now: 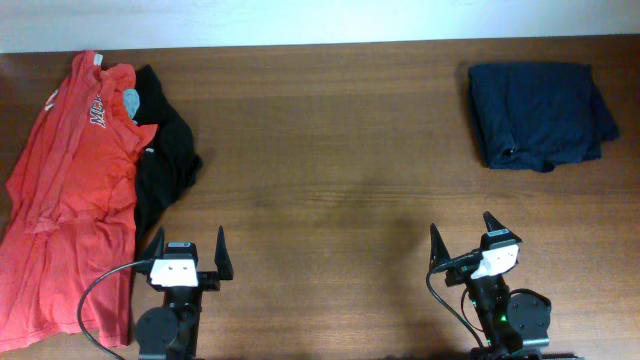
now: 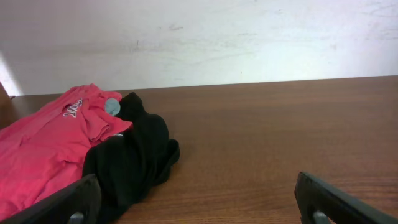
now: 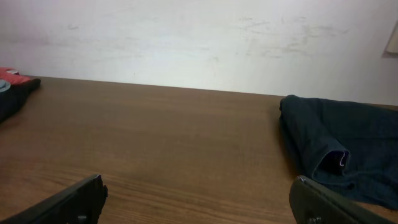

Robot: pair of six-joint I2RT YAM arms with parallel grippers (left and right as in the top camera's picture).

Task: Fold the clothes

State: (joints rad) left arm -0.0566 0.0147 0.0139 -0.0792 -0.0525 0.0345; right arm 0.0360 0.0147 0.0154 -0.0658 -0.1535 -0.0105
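The clothes, dark navy shorts [image 1: 540, 115], lie folded into a compact bundle at the back right of the table; the right wrist view shows them [image 3: 348, 149] ahead and to the right. My right gripper [image 1: 465, 232] [image 3: 198, 194] stands open near the front edge, well short of the shorts, nothing between its fingers. My left gripper [image 1: 186, 245] [image 2: 198, 194] is open too at the front left, empty, with bare wood between its fingers.
A red-orange T-shirt [image 1: 70, 190] with white lettering is spread along the left side, partly over a small black garment [image 1: 165, 155] [image 2: 134, 158]. A pale wall runs behind the table's back edge.
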